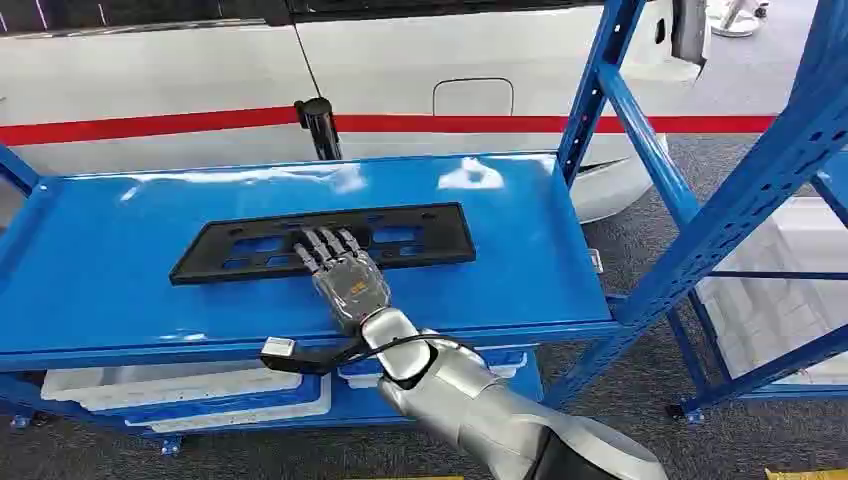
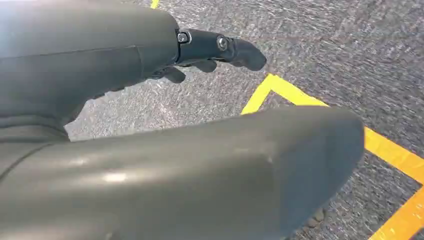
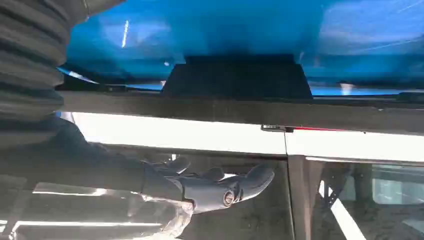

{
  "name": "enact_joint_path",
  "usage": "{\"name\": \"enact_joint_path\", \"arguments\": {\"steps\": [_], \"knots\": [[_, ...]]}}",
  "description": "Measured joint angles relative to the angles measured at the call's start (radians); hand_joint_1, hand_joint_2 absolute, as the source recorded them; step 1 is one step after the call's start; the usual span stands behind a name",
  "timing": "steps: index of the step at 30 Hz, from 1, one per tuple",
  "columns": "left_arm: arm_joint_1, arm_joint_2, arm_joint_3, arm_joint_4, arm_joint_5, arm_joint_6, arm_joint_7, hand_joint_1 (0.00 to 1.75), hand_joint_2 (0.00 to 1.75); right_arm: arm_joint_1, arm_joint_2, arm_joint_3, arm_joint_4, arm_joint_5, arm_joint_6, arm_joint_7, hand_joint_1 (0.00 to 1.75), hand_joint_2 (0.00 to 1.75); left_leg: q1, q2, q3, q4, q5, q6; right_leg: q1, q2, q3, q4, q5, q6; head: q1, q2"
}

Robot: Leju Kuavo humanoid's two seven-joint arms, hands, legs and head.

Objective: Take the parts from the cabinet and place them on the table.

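Observation:
A flat black plate-shaped part (image 1: 420, 235) with several cut-outs lies in the middle of the blue shelf surface (image 1: 100, 270). My right hand (image 1: 345, 275) reaches over the shelf's front edge, fingers stretched out flat over the part's near edge; it grips nothing. In the right wrist view the right hand (image 3: 210, 187) has its fingers straight and apart, with the black part (image 3: 240, 80) and the blue surface just beyond them. My left hand (image 2: 210, 47) hangs over the grey floor with nothing in it, thumb out and fingers loosely bent.
Blue rack uprights and braces (image 1: 700, 230) stand to the right of the shelf. White bins (image 1: 170, 385) sit on the level below. A white car, a red barrier belt and a black post (image 1: 320, 125) are behind. Yellow floor lines (image 2: 390, 145) run below the left hand.

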Motion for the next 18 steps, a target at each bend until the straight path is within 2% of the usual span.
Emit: {"name": "enact_joint_path", "arguments": {"steps": [1,2,5,6,7,8,10,11,12,13,14,15,16,17,18], "knots": [[0.000,0.001,0.000,0.000,-0.001,-0.001,0.000,0.00,0.00,-0.002,0.003,-0.001,0.002,0.000,0.001,0.005,0.00,1.75,-0.002,0.000,0.047,-0.093,0.033,0.011,0.001,0.001,0.001,-0.001,-0.001,0.001,0.000,0.000],[-0.002,0.006,-0.001,0.000,-0.003,-0.005,-0.002,0.00,0.00,-0.002,0.003,-0.001,0.003,0.000,0.002,0.009,0.00,1.75,-0.009,0.003,0.057,-0.110,0.018,0.016,0.008,0.001,-0.001,0.000,-0.002,0.005,0.003,0.000],[-0.001,0.006,-0.005,0.000,-0.010,-0.019,-0.013,0.00,0.00,-0.007,0.002,-0.008,0.015,-0.002,0.006,0.024,0.00,1.75,-0.020,0.001,0.053,-0.112,0.021,0.032,0.004,-0.001,-0.003,-0.005,0.000,0.020,-0.002,0.000],[-0.002,0.006,-0.005,0.000,-0.011,-0.021,-0.015,0.00,0.00,-0.013,0.004,-0.014,0.019,-0.003,0.008,0.027,0.00,1.75,-0.020,0.001,0.059,-0.125,0.028,0.040,0.010,-0.001,-0.001,-0.009,0.001,0.026,-0.003,0.000],[-0.002,0.005,-0.006,0.000,-0.011,-0.023,-0.015,0.00,0.00,-0.015,0.001,-0.019,0.025,-0.003,0.011,0.031,0.00,1.75,-0.007,0.005,0.070,-0.144,0.040,0.046,0.010,-0.004,-0.010,0.005,-0.007,0.028,-0.002,0.000],[-0.003,0.005,-0.007,0.000,-0.013,-0.026,-0.017,0.00,0.00,-0.021,0.000,-0.023,0.034,-0.003,0.016,0.032,0.00,1.75,-0.011,0.004,0.072,-0.149,0.043,0.053,0.012,-0.005,-0.034,0.049,-0.034,0.023,0.002,0.000],[-0.004,0.005,-0.013,0.000,-0.014,-0.033,-0.026,0.00,0.00,-0.023,-0.006,-0.028,0.049,-0.003,0.017,0.035,0.00,1.75,-0.014,0.005,0.067,-0.149,0.045,0.056,0.006,-0.004,-0.116,0.217,-0.105,0.014,0.003,0.000],[-0.003,0.005,-0.014,0.000,-0.014,-0.044,-0.042,0.00,0.00,-0.024,-0.008,-0.031,0.055,-0.003,0.018,0.038,0.00,1.75,-0.015,0.005,0.066,-0.148,0.045,0.056,0.004,-0.004,-0.154,0.294,-0.131,0.015,0.003,0.000],[-0.003,0.005,-0.014,0.000,-0.009,-0.066,-0.067,0.00,0.00,-0.024,-0.010,-0.034,0.062,-0.003,0.020,0.042,0.00,1.75,-0.015,0.005,0.066,-0.148,0.045,0.056,0.003,-0.005,-0.174,0.333,-0.135,0.023,0.004,0.000],[-0.003,0.004,-0.014,0.000,-0.006,-0.092,-0.092,0.00,0.00,-0.025,-0.011,-0.037,0.067,0.000,0.022,0.044,0.00,1.75,-0.015,0.004,0.067,-0.148,0.045,0.055,0.000,-0.005,-0.167,0.315,-0.123,0.032,0.003,0.000],[-0.004,0.004,-0.014,0.000,-0.006,-0.125,-0.123,0.00,0.00,-0.028,-0.011,-0.042,0.072,0.003,0.022,0.047,0.00,1.75,-0.015,0.002,0.068,-0.146,0.044,0.054,-0.003,-0.005,-0.127,0.238,-0.088,0.044,0.004,0.000],[-0.007,0.002,-0.016,0.000,-0.007,-0.150,-0.144,0.00,0.00,-0.032,-0.011,-0.044,0.076,0.003,0.024,0.049,0.00,1.75,-0.015,0.000,0.068,-0.143,0.043,0.052,-0.006,-0.006,-0.081,0.148,-0.054,0.052,0.004,0.000],[-0.012,0.000,-0.019,0.000,-0.008,-0.169,-0.162,0.00,0.00,-0.036,-0.011,-0.047,0.081,0.004,0.025,0.052,0.00,1.75,-0.015,-0.002,0.067,-0.137,0.041,0.048,-0.009,-0.009,-0.025,0.046,-0.022,0.055,0.005,0.000],[-0.019,-0.001,-0.023,0.000,-0.010,-0.178,-0.169,0.00,0.00,-0.039,-0.011,-0.051,0.086,0.007,0.027,0.056,0.00,1.75,-0.019,-0.003,0.063,-0.128,0.036,0.040,-0.008,-0.011,-0.010,0.004,-0.017,0.046,0.005,0.000],[-0.026,-0.001,-0.024,0.000,-0.013,-0.185,-0.174,0.00,0.00,-0.042,-0.008,-0.055,0.091,0.010,0.028,0.062,0.00,1.75,-0.023,-0.006,0.062,-0.124,0.029,0.031,-0.009,-0.009,-0.001,0.000,-0.011,0.039,0.003,0.000]]}}
